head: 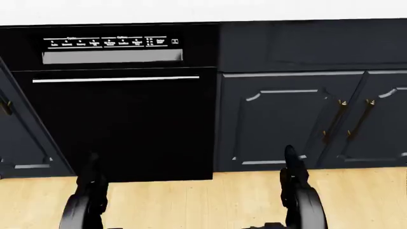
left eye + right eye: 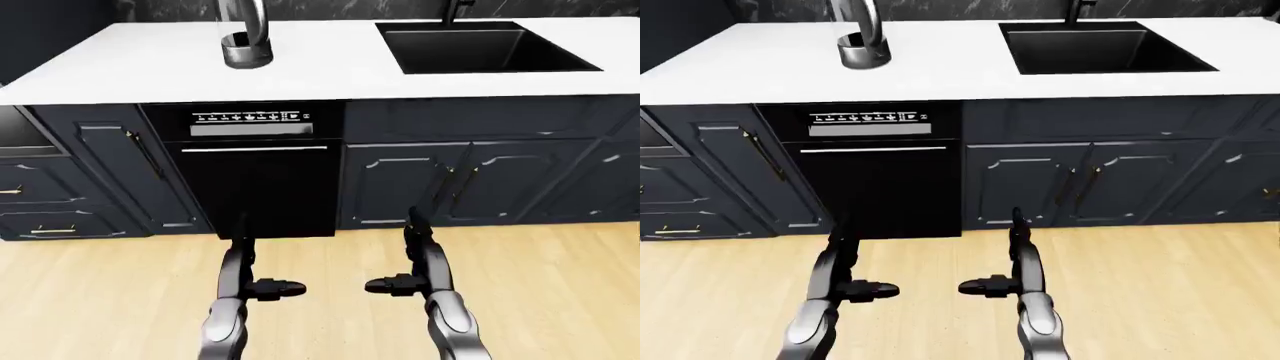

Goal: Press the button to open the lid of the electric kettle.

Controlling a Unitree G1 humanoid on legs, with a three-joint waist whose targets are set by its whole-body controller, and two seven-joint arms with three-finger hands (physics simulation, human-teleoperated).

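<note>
The electric kettle (image 2: 245, 45) stands on the white counter (image 2: 130, 71) at the top of the left-eye view. It is cut off by the frame's top edge, so only its grey base and lower handle show; its lid and button are hidden. It also shows in the right-eye view (image 2: 862, 46). My left hand (image 2: 262, 268) and right hand (image 2: 408, 264) hang low over the wooden floor, far below the counter. Both have their fingers spread and hold nothing.
A black dishwasher (image 2: 255, 176) sits under the counter, directly below the kettle. A black sink (image 2: 480, 46) with a faucet (image 2: 455, 9) is set in the counter to the right. Dark cabinet doors (image 2: 440, 180) and drawers (image 2: 40, 202) flank the dishwasher.
</note>
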